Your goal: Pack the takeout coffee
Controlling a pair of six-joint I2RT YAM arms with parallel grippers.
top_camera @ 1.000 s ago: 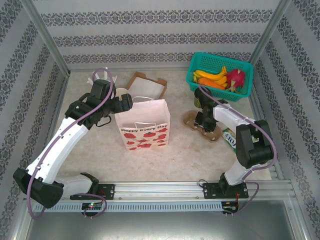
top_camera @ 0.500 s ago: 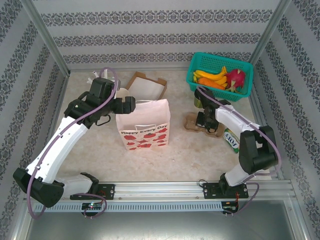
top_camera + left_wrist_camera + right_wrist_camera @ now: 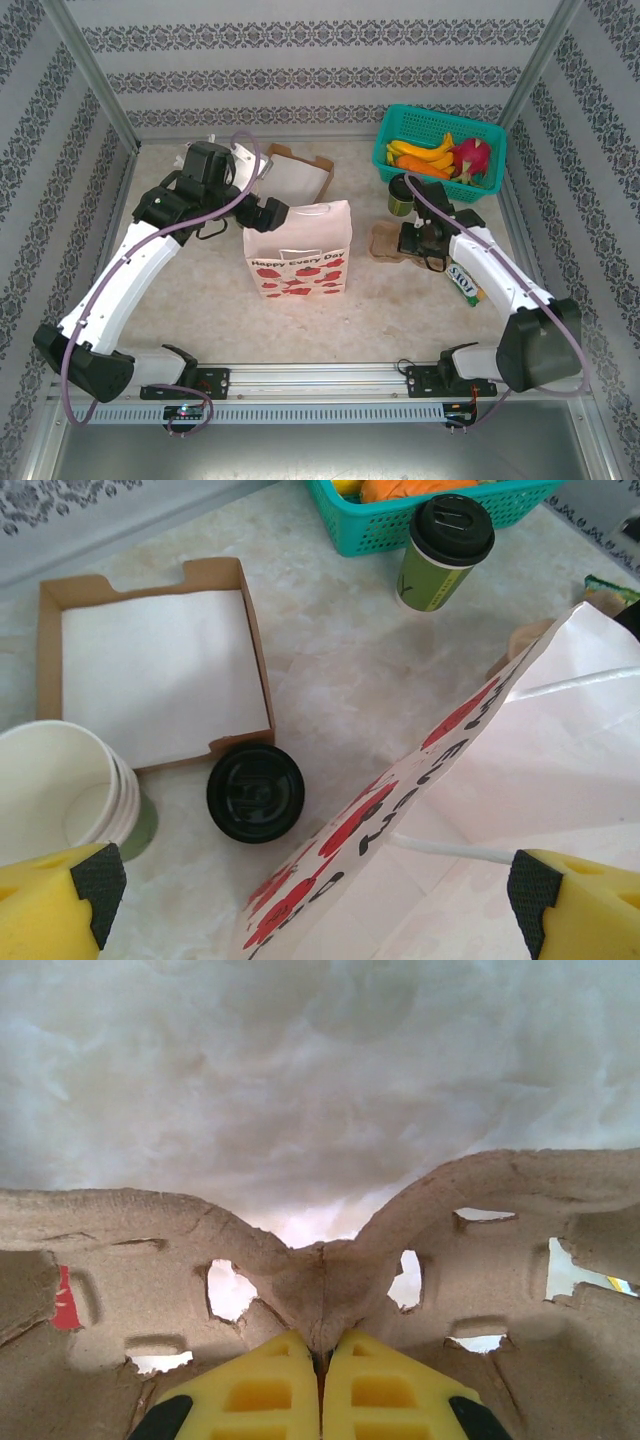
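The takeout coffee (image 3: 402, 195), a green cup with a black lid, stands upright in front of the teal basket; it also shows far off in the left wrist view (image 3: 445, 552). Just in front of it is the brown pulp carrier (image 3: 384, 243). My right gripper (image 3: 419, 239) is shut on the carrier's central ridge (image 3: 322, 1290), its yellow fingers pinching it (image 3: 322, 1345). The white paper bag (image 3: 300, 250) with red print stands in the middle. My left gripper (image 3: 266, 212) is open at the bag's top left corner, with the bag's rim (image 3: 440, 750) running between its wide-spread fingers (image 3: 320, 910).
A teal basket (image 3: 395, 125) of fruit stands at the back right. A brown box of white napkins (image 3: 300, 172) sits behind the bag, with a loose black lid (image 3: 255, 792) and stacked white cups (image 3: 60, 800) beside it. A green packet (image 3: 465, 280) lies by the right arm.
My right gripper has shut on the carrier's ridge and its arm has risen. My left gripper moved right, and the bag shifted right with it.
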